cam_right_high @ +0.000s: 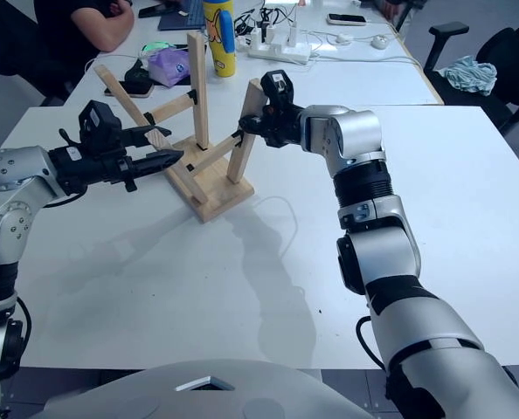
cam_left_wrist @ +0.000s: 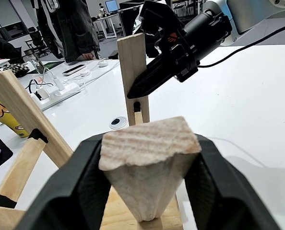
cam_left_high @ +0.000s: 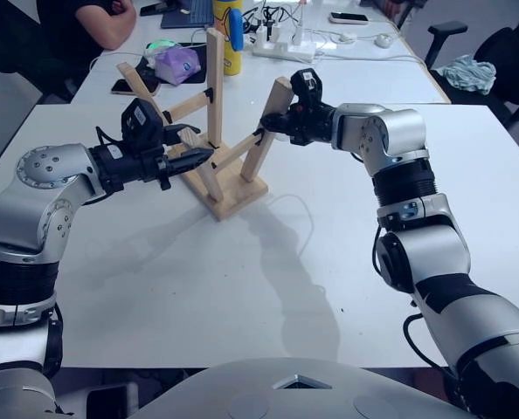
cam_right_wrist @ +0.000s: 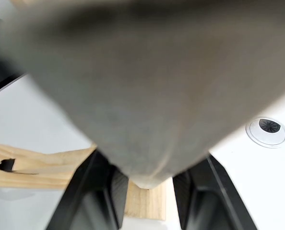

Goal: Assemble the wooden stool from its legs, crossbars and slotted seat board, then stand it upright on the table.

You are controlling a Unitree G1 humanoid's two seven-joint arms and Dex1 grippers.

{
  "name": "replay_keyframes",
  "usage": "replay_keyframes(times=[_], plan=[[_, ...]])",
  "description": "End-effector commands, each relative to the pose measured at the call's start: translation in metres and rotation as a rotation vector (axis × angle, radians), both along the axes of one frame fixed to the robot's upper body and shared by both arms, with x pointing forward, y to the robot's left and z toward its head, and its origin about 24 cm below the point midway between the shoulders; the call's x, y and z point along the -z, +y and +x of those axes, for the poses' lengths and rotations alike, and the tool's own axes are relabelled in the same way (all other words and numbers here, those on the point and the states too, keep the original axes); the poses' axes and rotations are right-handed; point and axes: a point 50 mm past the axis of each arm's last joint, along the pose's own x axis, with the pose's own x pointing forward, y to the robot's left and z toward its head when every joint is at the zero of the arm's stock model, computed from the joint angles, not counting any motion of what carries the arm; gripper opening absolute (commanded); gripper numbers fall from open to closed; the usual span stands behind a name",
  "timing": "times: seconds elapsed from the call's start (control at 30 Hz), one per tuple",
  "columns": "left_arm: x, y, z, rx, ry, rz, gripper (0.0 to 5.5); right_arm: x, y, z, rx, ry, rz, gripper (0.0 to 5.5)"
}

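- Here, a white table (cam_left_high: 347,288) is seen from above, with a wooden stool (cam_left_high: 229,166) set toward 11 o'clock on it.
- The stool is turned upside down: its seat board (cam_left_high: 240,194) is down on the table and its four legs are pointed up and splayed outward.
- The legs are joined by crossbars (cam_left_high: 188,106) partway up.
- The left gripper (cam_left_high: 194,160) is placed at the stool's 9 o'clock side, where the near leg (cam_left_high: 204,175) is clamped close to its upper end.
- In the left wrist view, the cut end of that leg (cam_left_wrist: 149,143) is seen pressed between the two black fingers (cam_left_wrist: 80,187), which are parted only as far as the wood's thickness.
- The right gripper (cam_left_high: 273,125) is placed at the stool's 2 o'clock side, on the right leg (cam_left_high: 264,148), near its top.
- In the right wrist view, the right leg (cam_right_wrist: 147,96) is wedged between the two dark fingers (cam_right_wrist: 101,191), which are closed against its sides.
- A round cable port (cam_right_wrist: 267,130) is set into the table beside the stool.
- On a second table at 12 o'clock, a yellow cup (cam_left_high: 231,35), a purple bundle (cam_left_high: 179,63) and a white power strip (cam_left_high: 281,48) are laid out.
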Motion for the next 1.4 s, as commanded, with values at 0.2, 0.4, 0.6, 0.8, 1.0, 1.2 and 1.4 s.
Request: replay_keyframes(times=[0.2, 0.4, 0.6, 0.8, 1.0, 1.2, 1.4], plan=[[0.025, 0.001, -0.008, 0.053, 0.159, 0.024, 2.04, 0.061, 0.012, -0.031, -0.042, 0.230, 0.054, 1.06], [0.027, 0.003, -0.011, 0.039, 0.166, 0.001, 2.04, 0.056, 0.008, -0.034, 0.042, 0.130, 0.207, 1.68], [0.031, 0.007, -0.014, 0.015, 0.176, -0.019, 2.04, 0.037, 0.003, -0.033, 0.109, 0.032, 0.400, 2.50], [0.033, 0.007, -0.015, 0.012, 0.179, -0.022, 2.04, 0.030, -0.016, -0.037, 0.179, -0.007, 0.505, 2.57], [0.033, 0.007, -0.015, 0.009, 0.173, -0.026, 2.04, 0.047, -0.028, -0.068, 0.139, -0.016, 0.386, 2.57], [0.033, 0.012, -0.018, -0.013, 0.172, -0.032, 2.04, 0.053, -0.050, -0.107, 0.054, -0.037, 0.308, 2.31], [0.030, 0.013, -0.018, 0.029, 0.185, -0.043, 2.04, 0.066, -0.066, -0.100, 0.126, -0.116, 0.155, 1.48]])
